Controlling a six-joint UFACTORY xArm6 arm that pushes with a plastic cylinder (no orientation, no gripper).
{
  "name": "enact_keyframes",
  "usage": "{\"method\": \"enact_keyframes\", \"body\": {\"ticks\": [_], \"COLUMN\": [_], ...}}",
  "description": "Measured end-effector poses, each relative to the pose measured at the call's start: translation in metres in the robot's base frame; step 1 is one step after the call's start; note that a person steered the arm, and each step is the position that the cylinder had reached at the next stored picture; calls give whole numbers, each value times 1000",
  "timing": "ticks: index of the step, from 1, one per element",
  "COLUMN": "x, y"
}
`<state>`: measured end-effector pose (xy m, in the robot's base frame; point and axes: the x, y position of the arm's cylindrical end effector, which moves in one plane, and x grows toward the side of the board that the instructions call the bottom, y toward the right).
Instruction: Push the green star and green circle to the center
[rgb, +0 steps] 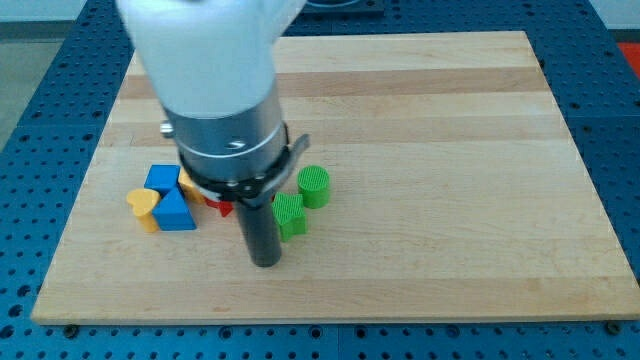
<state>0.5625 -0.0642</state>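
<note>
On the board we count two green blocks, the green circle and the green star, plus two blue blocks, a yellow heart, another yellow piece and a red piece largely hidden under our arm. Both greens sit left of the board's centre, the star touching our rod at about 2 o'clock from my tip and the circle near, farther out toward 1 o'clock. We have no fingers to spread or press, only the bare rod.

Pale wooden board, smooth with visible grain; on it, the green circle and green star look ribbed matt plastic; dark rod above reads matt.
</note>
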Motion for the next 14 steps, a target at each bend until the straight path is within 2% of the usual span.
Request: {"method": "enact_keyframes", "body": {"ticks": [1,2,4,5,6,7,10,14], "x": [-9,-23,-11,-16,-26,-31,-34,-93], "y": [28,29,22,-30,-53,-51,12,39]}}
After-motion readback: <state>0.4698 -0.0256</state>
